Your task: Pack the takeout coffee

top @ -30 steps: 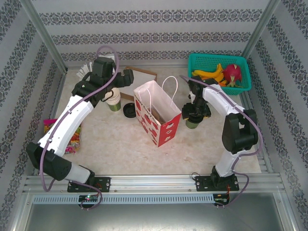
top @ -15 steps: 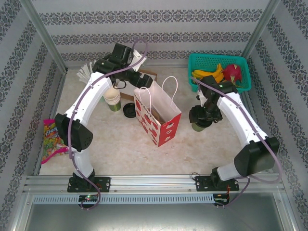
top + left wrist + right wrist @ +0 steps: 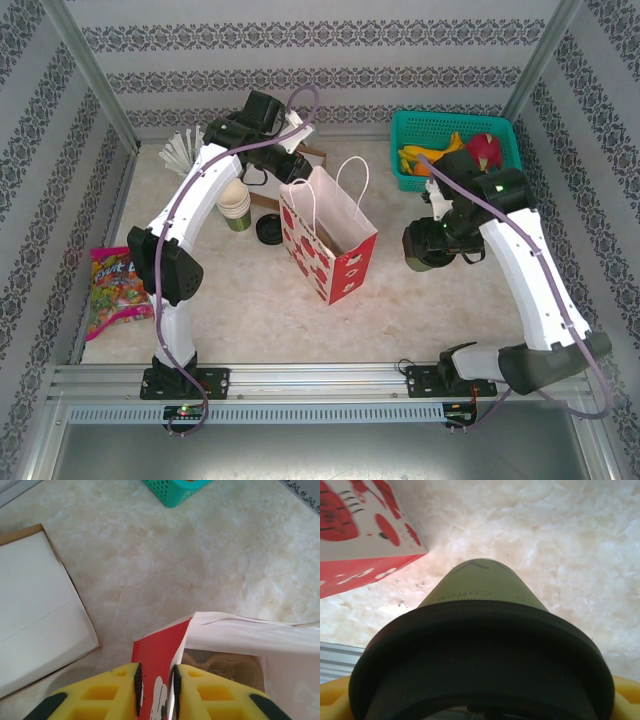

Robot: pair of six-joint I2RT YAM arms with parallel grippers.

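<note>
A takeout coffee (image 3: 424,250), a green paper cup with a black lid, hangs above the table right of the bag, and my right gripper (image 3: 432,243) is shut on it. In the right wrist view the black lid (image 3: 480,660) sits between the yellow fingers (image 3: 626,696), with the cup's body (image 3: 480,587) pointing down at the table. The red-and-white paper bag (image 3: 330,240) stands open in the middle. My left gripper (image 3: 291,172) is closing on the bag's back-left rim. In the left wrist view the left gripper (image 3: 156,690) is closing on the bag's wall (image 3: 159,652).
A stack of lidless cups (image 3: 236,205) and a loose black lid (image 3: 268,230) stand left of the bag. Wrapped straws (image 3: 180,152) lie at the back left. A flat box (image 3: 35,610) sits behind the bag. A teal fruit basket (image 3: 500,178) stands back right, a candy packet (image 3: 115,290) near left.
The left arm swung from the cup stack to the bag's back rim and its jaws began to close on it. The right arm rose and carried the coffee a little to the right.
</note>
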